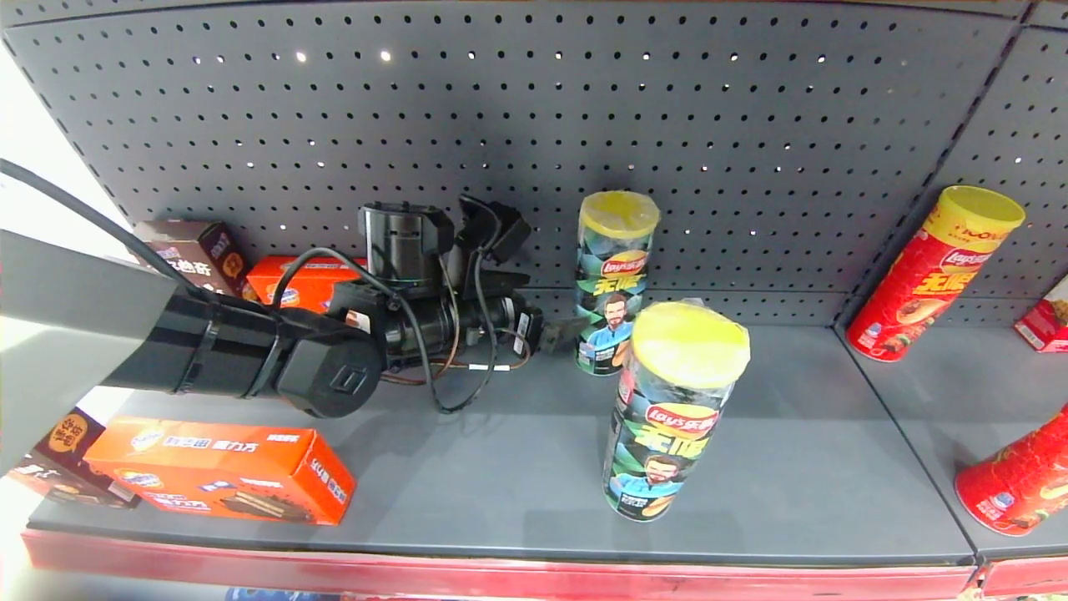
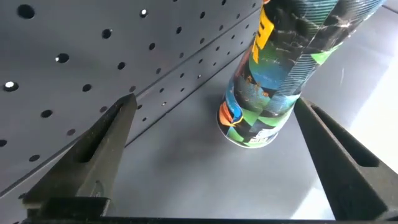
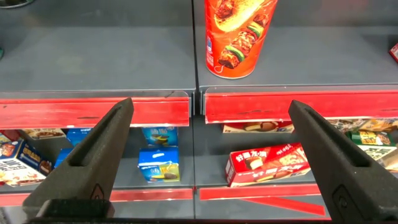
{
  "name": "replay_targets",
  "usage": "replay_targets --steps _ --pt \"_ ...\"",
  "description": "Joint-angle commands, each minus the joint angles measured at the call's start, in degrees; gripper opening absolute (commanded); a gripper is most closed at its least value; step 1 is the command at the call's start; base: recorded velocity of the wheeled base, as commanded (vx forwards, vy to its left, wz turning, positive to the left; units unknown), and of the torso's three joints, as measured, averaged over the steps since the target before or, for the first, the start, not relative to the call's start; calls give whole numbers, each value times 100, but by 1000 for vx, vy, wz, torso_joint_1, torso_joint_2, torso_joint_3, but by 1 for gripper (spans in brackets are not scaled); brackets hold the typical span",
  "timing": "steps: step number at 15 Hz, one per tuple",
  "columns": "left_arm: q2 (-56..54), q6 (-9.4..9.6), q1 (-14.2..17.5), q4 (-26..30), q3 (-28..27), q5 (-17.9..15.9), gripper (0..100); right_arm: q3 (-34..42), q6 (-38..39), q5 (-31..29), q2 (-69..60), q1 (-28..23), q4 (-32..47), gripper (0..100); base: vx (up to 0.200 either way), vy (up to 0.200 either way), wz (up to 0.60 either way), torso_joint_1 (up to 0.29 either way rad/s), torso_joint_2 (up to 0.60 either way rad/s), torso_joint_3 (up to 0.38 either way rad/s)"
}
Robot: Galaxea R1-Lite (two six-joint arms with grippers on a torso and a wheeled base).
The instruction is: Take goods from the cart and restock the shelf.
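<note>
One grey metal shelf | black left arm stretched level across it | two upright dark-green yellow-lidded crisp tubes: rear tube at the grey pegboard, front tube nearer the edge | left gripper wide, empty, just beside rear tube | right gripper wide, empty.

You have the left gripper just beside the rear green chips can, with a second green can upright nearer the shelf edge.
</note>
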Motion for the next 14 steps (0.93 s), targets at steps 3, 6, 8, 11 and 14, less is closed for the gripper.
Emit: replay_targets --steps 3,6,8,11,14 --pt "1 -1 28 2 29 17 100 0 -1 1 7 0 -3 100 0 0 0 0 0 0" --pt "-7 -1 28 -7 46 228 100 0 -1 1 7 0 -3 100 0 0 0 0 0 0" --pt "-16 8 19 -7 90 439 100 0 -1 1 7 0 6 100 0 0 0 0 0 0" --pt "-438 61 -33 -25 424 527 100 0 -1 1 7 0 6 100 0 0 0 0 0 0" --pt "-684 263 -104 -25 741 1133 100 0 -1 1 7 0 -3 100 0 0 0 0 0 0"
